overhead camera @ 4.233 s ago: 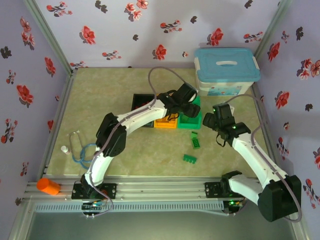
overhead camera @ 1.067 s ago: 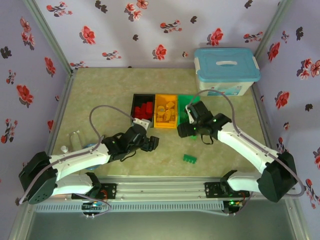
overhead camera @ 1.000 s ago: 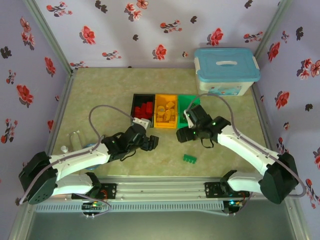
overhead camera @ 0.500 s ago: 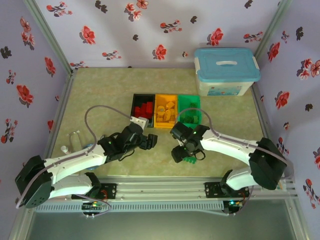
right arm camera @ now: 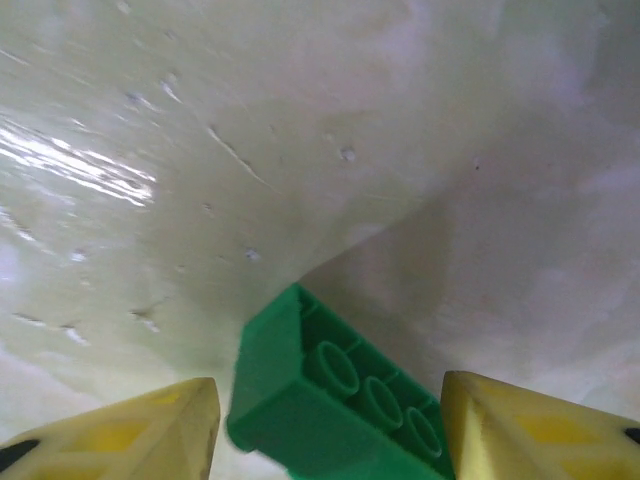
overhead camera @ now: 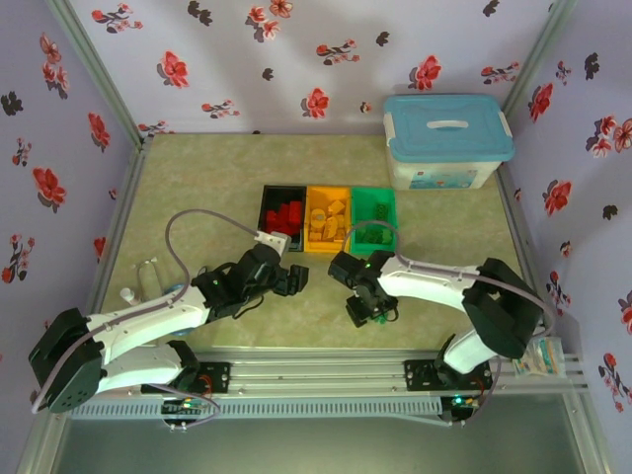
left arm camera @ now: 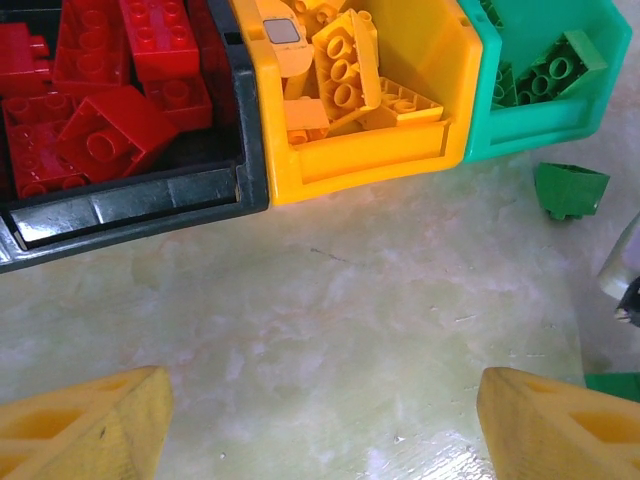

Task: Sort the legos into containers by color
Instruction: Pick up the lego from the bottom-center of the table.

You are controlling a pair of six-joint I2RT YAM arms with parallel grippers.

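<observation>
The right gripper point(right arm camera: 325, 395) straddles a small green studded plastic brick point(right arm camera: 345, 415), clamped or not I cannot tell, while the left gripper point(left arm camera: 322, 400) hangs spread and empty, the black plastic bin point(left arm camera: 130, 200), orange bin point(left arm camera: 370, 160) and green bin point(left arm camera: 530, 120) just ahead.

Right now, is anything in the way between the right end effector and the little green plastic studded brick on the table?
Nothing visible is. The green plastic studded brick lies on the bare table, right between the two yellow fingers of the right end effector.
</observation>
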